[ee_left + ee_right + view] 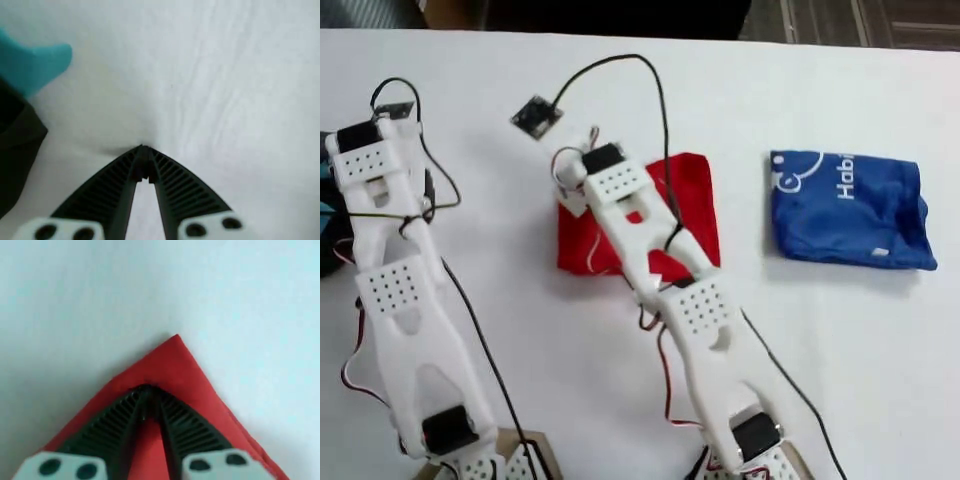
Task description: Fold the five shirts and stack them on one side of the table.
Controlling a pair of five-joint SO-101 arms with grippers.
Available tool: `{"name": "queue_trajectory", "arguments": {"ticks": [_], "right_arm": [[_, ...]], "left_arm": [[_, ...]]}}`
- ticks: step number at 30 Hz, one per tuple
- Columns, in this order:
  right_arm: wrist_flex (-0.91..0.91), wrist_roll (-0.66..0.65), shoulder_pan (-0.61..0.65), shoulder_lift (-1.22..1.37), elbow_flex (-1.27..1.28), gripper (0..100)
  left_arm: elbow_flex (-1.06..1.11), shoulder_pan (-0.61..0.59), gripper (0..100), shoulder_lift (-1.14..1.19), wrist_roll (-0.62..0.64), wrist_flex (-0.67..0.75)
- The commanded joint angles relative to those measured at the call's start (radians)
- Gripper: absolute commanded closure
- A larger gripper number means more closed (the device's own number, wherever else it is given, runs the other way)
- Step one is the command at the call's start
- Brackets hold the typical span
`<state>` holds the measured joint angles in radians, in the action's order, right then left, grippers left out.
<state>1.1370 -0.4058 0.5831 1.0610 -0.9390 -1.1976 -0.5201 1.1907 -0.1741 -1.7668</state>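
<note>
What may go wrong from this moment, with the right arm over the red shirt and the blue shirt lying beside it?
1. The right end effector, closed, sits near a corner of the red folded cloth shirt. Dragging the shirt from there may pull the fold open.
2. The thin black cable runs down over that shirt, so it might catch the cloth when the arm moves.

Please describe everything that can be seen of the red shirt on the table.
The red cloth shirt is folded into a flat, roughly rectangular packet on the white table, apart from the folded blue shirt. The right arm crosses over its middle. The right wrist view shows one pointed corner, with the right gripper, shut, touching the cloth near it.
</note>
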Motion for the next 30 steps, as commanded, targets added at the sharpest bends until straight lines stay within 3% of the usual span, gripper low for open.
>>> {"name": "queue_trajectory", "arguments": {"ticks": [1,6,11,20,25,30], "right_arm": [[-0.013,0.003,0.013,0.047,-0.192,97.7],[-0.004,0.002,0.013,0.105,-0.358,97.7],[0.183,0.002,-0.024,0.065,-0.506,97.7],[0.570,-0.035,-0.268,0.019,-0.631,97.7],[0.576,-0.052,-0.392,0.028,-0.629,97.7],[0.578,-0.054,-0.449,0.021,-0.483,97.7]], "left_arm": [[0.002,0.026,97,0.006,0.005,0.011],[0.002,0.026,97,0.006,0.003,0.011],[-0.007,0.051,97,-0.003,0.002,0.009],[0.039,0.316,97,-0.232,0.002,-0.023],[0.285,0.460,97,-0.420,0.000,-0.008],[0.377,0.503,97,-0.468,0.002,0.121]]}}
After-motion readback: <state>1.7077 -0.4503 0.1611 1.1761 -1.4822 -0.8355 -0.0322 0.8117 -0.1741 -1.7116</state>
